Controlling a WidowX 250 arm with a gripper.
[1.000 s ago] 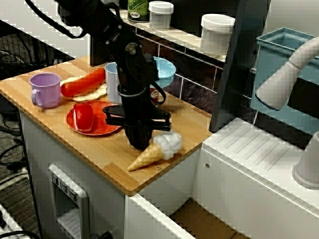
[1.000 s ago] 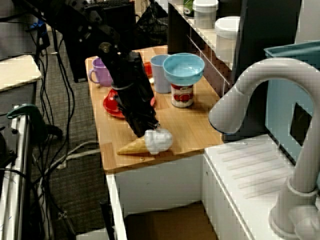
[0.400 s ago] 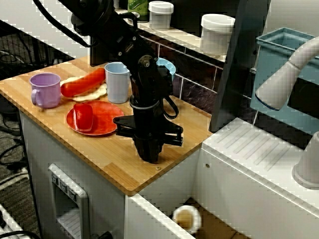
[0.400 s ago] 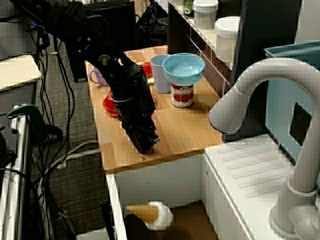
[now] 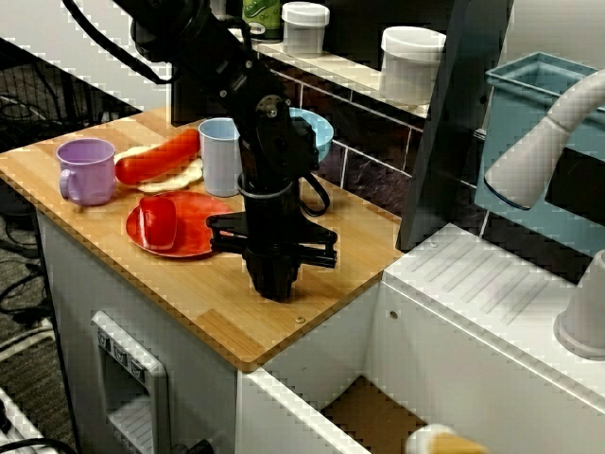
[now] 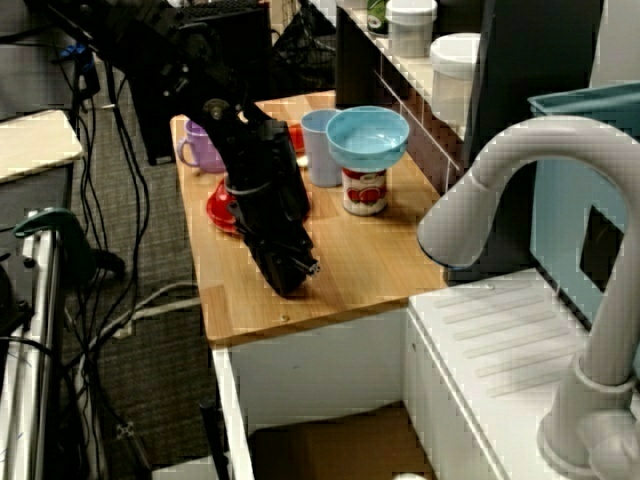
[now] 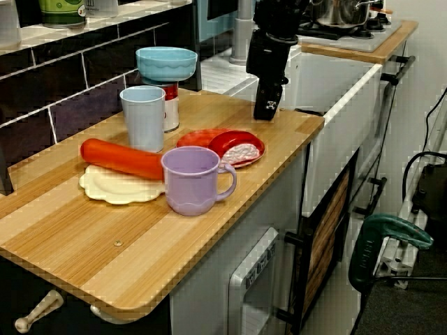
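While bearing everything listed, wooden counter (image 5: pixel 189 293); gripper (image 5: pixel 272 288), tips down close to the boards, holding nothing, finger spread not discernible; red plate (image 5: pixel 194 236) near its 9 o'clock; blue cup (image 5: pixel 219 156) at 11. Judged an empty hover; any pickup calls for a sideways shift first.

The black claw (image 6: pixel 291 277) points down at the near edge of the light wooden counter (image 6: pixel 372 262), a round red plate (image 6: pixel 217 208) just behind it; to the right, a pale blue bowl (image 6: pixel 367 136) tops a red-labelled can (image 6: pixel 363 191).

The arm (image 5: pixel 267 132) is black and jointed, with looping black cables (image 5: pixel 319 196), a pale wrist ring (image 5: pixel 267 193) and a tapered black gripper (image 5: pixel 274 286).
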